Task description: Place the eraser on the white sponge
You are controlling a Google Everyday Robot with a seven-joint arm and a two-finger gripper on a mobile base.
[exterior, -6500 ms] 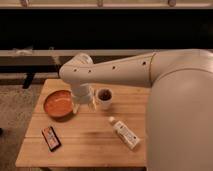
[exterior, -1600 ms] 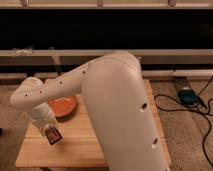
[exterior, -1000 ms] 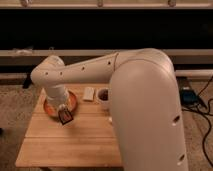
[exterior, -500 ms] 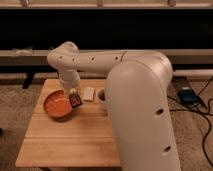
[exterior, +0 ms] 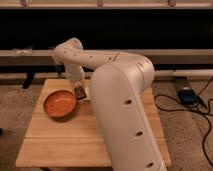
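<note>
Gripper (exterior: 78, 88) clamped shut on eraser (exterior: 79, 93), well above table (exterior: 60, 140), just beside bowl (exterior: 59, 104) rim. Sponge partly visible, view-right of eraser. Short sideways shift likely needed before release.

Seen on my remote feed, a light slatted wooden table (exterior: 60, 145) stands on speckled beige carpet (exterior: 15, 112). Behind it I see a wide dark panel (exterior: 150, 27) crossed by a pale horizontal rail (exterior: 180, 53), with a second pale ledge (exterior: 125, 4) along the top. At right, black cables (exterior: 202, 107) trail across the floor beside a small dark box (exterior: 186, 95). The light is warm and dim.
</note>
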